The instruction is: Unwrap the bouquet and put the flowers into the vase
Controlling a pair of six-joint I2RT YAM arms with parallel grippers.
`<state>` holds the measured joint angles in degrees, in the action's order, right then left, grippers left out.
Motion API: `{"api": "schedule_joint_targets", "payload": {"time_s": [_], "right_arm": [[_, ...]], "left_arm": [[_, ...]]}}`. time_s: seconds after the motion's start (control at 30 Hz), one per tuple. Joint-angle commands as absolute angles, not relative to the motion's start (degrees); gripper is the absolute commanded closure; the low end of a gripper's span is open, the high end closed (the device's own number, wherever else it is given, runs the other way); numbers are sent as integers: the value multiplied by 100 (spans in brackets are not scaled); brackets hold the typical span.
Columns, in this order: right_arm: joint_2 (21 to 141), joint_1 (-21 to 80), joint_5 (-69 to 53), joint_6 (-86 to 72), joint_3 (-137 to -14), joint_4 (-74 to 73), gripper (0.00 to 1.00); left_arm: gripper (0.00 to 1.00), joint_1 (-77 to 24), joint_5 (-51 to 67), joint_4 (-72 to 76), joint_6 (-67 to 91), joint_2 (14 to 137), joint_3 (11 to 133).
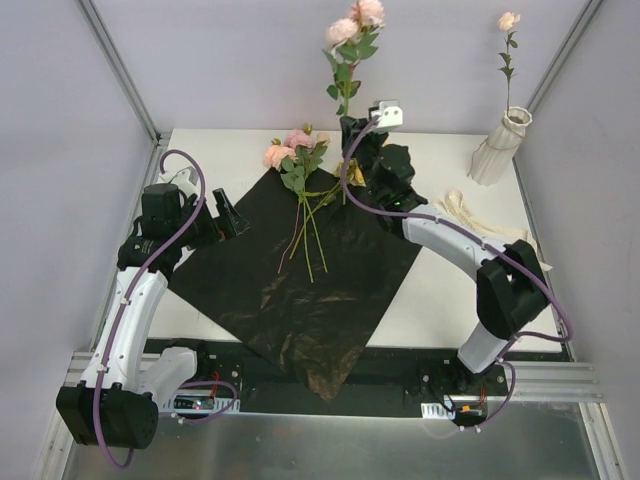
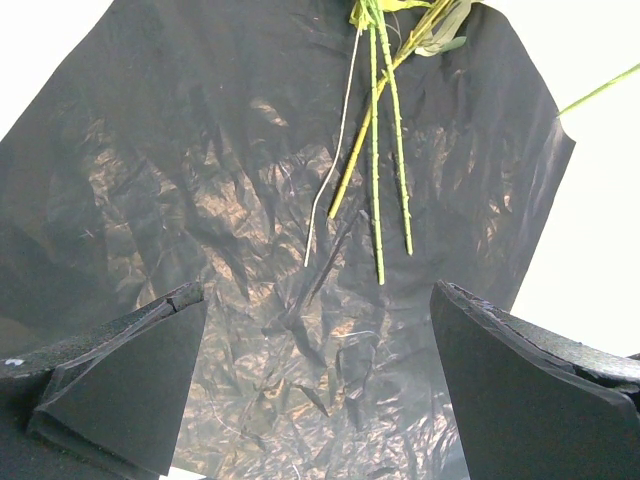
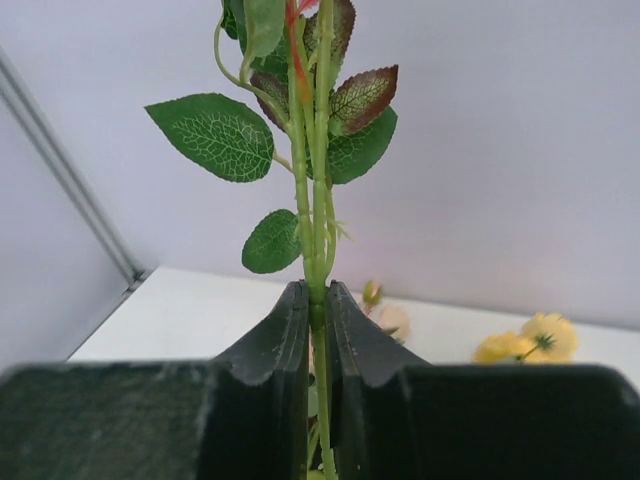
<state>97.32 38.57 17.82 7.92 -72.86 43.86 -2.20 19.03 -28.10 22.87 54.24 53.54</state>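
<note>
Surface (image 1: 445,300) first: it is white, and from my seat most of its middle lies under the black sheet (image 1: 290,290), spread flat as a diamond, its 6 o'clock corner reaching over the near edge between the arm bases. My left tool (image 1: 232,215) sits at the sheet's 9 o'clock corner, released, its fingers wide apart with only crumpled sheet showing between them in the wrist view. My right tool (image 1: 352,128) is at 12 o'clock, clenched on the held flowers (image 1: 343,75), two green stems pinched upright between the pads, pink heads high against the back wall. The loose flowers (image 1: 297,150) lie on the sheet's 12 o'clock corner, pink heads toward 12, thin stems trailing toward 6. I see a yellow head (image 3: 525,340) low behind the right tool. The vase (image 1: 498,148) stands at 2 o'clock with a single rose (image 1: 508,22) in it. The cream ribbon (image 1: 470,215) lies loose at 3 o'clock, beside the right arm.
</note>
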Motion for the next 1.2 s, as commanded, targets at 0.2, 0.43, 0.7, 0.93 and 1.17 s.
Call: {"api": "schedule_joint_targets", "payload": {"time_s": [0.2, 0.43, 0.7, 0.93, 1.17], "right_arm": [[8790, 2638, 1275, 1765, -7427, 5493, 100], [8561, 1373, 1441, 2021, -7497, 6001, 100], [8894, 124, 1328, 2268, -7910, 6609, 100], [9597, -325, 1107, 2628, -8392, 7180, 100], [10089, -703, 1046, 2435, -8938, 7146, 100]], "left_arm": [[1, -272, 1907, -2646, 2127, 5256, 5405], [1, -281, 1977, -2646, 2145, 5274, 5432], [1, -281, 2021, -2646, 2162, 5177, 5458], [1, -272, 2013, -2646, 2153, 5203, 5449], [1, -272, 1951, -2646, 2136, 5124, 5449]]}}
